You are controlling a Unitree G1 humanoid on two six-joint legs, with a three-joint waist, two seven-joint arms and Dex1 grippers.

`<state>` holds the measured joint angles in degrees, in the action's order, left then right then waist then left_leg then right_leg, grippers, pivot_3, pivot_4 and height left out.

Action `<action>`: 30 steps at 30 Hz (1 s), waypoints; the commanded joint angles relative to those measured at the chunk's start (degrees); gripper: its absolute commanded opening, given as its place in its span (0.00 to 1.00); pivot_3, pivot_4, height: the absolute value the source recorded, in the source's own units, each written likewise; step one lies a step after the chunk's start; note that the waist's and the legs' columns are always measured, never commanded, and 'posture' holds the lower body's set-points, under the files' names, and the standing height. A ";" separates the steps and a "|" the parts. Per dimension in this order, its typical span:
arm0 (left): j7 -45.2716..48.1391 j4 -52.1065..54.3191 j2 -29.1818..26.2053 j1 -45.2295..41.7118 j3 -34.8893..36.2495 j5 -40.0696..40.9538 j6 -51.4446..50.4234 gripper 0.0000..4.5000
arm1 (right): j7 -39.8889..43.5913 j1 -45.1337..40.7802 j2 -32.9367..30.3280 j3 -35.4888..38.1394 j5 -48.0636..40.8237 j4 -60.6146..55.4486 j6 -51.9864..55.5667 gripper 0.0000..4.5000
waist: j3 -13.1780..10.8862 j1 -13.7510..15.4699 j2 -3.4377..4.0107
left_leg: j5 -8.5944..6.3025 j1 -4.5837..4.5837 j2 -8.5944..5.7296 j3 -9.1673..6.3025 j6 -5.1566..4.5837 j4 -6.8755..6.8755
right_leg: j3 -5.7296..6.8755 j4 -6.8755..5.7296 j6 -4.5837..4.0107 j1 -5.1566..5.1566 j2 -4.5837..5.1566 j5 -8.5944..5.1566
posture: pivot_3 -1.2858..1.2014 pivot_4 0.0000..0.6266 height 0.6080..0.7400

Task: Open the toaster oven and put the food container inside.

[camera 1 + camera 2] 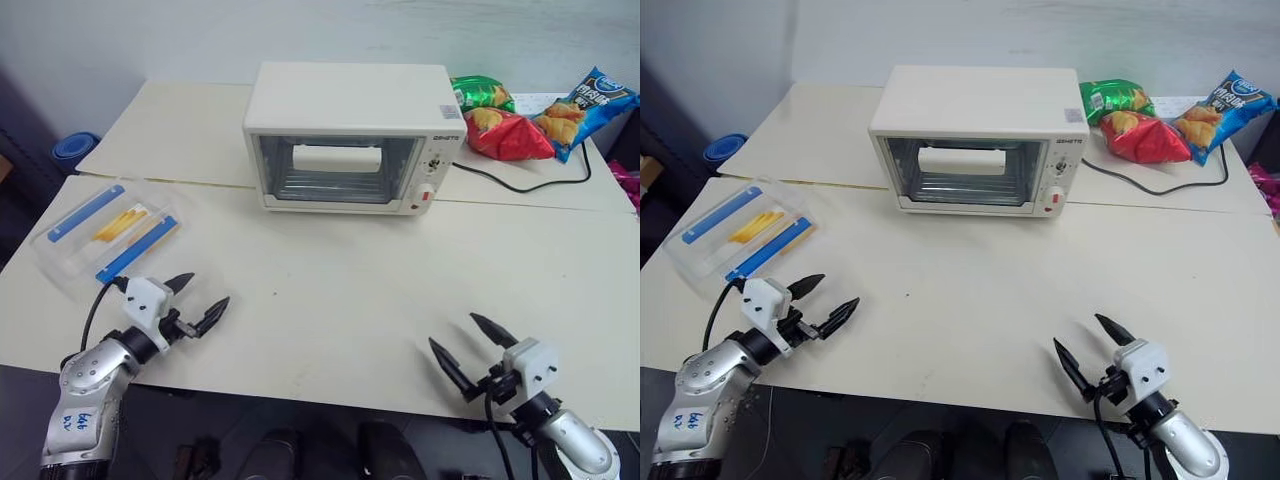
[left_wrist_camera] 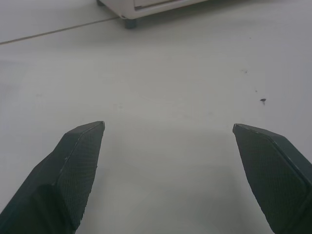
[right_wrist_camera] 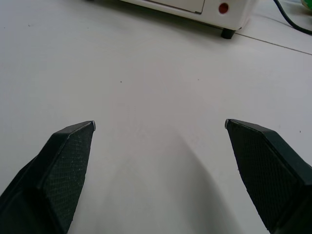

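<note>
**A:** Two end effectors, both empty. The left end effector (image 1: 197,303) hovers low over the near left of the bench (image 1: 330,290) with its black fingers spread wide; the right end effector (image 1: 473,347) does the same at the near right edge, fingers apart, nothing between them.

**B:** And the food container?

**A:** The food container (image 1: 108,232) lies flat on the bench just beyond the left end effector, close to the left edge, well apart from the toaster oven (image 1: 352,135). It is a shallow clear box with blue clips (image 1: 84,212) along its long sides and yellow strips (image 1: 124,222) inside.

**B:** How would it handle?

**A:** Light, I'd judge, and thin-walled, so it may flex if squeezed hard. Clear plastic looks slick, and the box sits so low that fingers coming in level could push it along rather than catch it. Pinching across the short width, on the clipped sides where the rim is stiffest, seems the safest hold.

**B:** The oven first, though.

**A:** Yes. It stands at the back centre of the bench with its glass door (image 1: 335,168) shut. The white bar handle (image 1: 337,157) runs across the upper part of the door. That bar is rigid and easy to hook or pinch at its middle. The oven looks light enough to slide when pulled, so a downward swing beats a straight tug. Its cord (image 1: 520,183) trails off toward the snack bags (image 1: 520,122) at the far right.
</note>
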<state>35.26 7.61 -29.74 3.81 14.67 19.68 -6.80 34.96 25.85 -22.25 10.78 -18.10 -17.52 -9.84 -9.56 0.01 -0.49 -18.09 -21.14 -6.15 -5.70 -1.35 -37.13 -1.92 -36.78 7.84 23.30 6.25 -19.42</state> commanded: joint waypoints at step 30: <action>10.81 9.76 -8.46 -12.74 11.28 33.58 -26.60 1.00 | 8.50 -70.56 0.63 -9.98 -9.25 24.18 30.93 0.99 | -0.08 -1.08 0.08 | -0.03 -0.18 0.07 -0.12 0.06 -0.07 | 0.22 -0.12 -0.17 0.23 0.03 -0.04 | 0.52 0.24 1.00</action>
<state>46.55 15.29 -38.26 -8.65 25.48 52.11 -33.64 42.47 -43.42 -21.94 0.38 -26.81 8.16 22.15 -9.64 -1.07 -0.41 -18.12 -21.32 -6.09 -5.81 -1.29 -37.22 -1.70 -36.91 7.67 23.52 6.29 -19.46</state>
